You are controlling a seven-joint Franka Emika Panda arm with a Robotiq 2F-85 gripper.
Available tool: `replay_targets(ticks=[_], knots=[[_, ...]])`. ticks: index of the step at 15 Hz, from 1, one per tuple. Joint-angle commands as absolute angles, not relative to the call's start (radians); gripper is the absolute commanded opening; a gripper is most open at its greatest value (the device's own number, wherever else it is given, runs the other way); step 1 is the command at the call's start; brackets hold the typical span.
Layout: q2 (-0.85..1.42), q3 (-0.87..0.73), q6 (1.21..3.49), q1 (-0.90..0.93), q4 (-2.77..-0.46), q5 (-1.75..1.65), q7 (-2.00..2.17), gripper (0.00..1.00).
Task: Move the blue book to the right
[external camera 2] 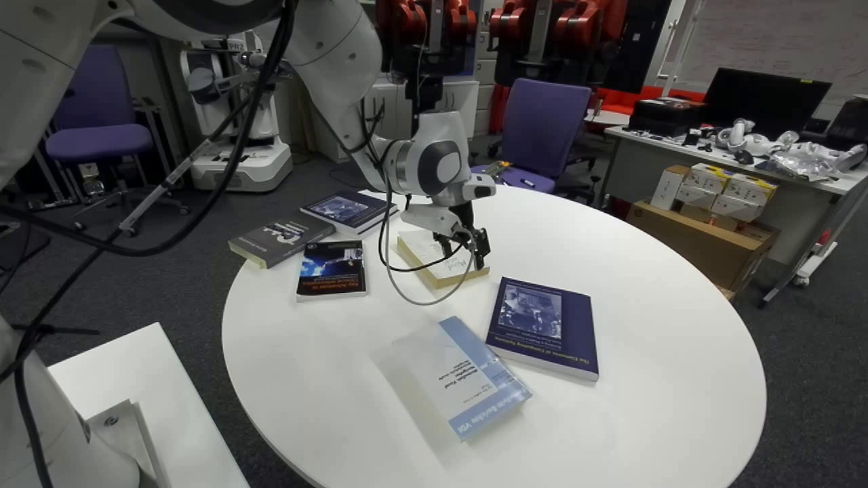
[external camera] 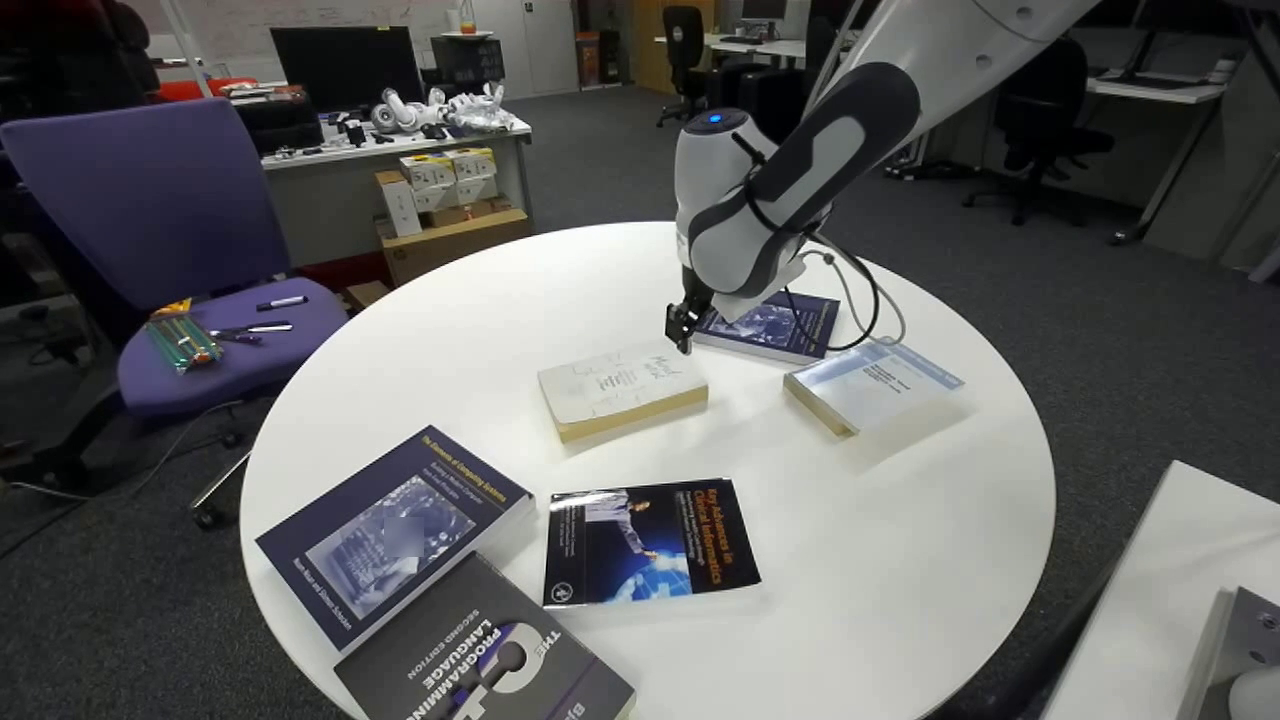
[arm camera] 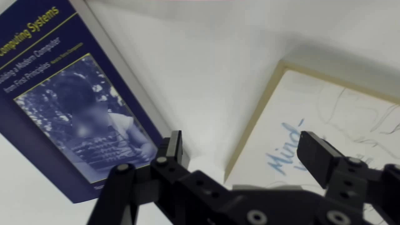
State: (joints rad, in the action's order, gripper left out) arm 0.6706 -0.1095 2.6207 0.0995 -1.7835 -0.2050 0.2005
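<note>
The blue book [external camera: 765, 322] lies flat on the round white table, dark blue with a bluish-white picture; it also shows in an exterior view [external camera 2: 542, 325] and the wrist view [arm camera: 90, 125]. A look-alike dark blue book [external camera: 395, 535] lies across the table, also in an exterior view [external camera 2: 348, 209]. My gripper [external camera: 680, 330] is open and empty, pointing down between the blue book and a thick white book; it also shows in an exterior view [external camera 2: 462, 249]. In the wrist view [arm camera: 240, 137] one finger overlaps the blue book's edge, the other the white book.
The thick white book [external camera: 620, 385] lies beside the gripper. A pale whitish-blue book [external camera 2: 461, 379] lies near the blue book. A black book [external camera: 650, 545] and a grey book [external camera: 490, 650] lie on the table [external camera: 900, 600]. Cables [external camera 2: 407, 291] hang from the wrist.
</note>
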Motion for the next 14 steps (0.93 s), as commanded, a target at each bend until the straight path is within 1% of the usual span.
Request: replay_targets(ticks=[1,9,14], knots=[[0.684,-0.15,2.589,0.059,-1.72,-0.168,0.213,1.0],[0.855,-0.309,2.591,0.013,-1.489,-0.166,0.366,1.0],[0.959,-0.356,2.55,-0.041,-1.334,-0.114,0.467,1.0]])
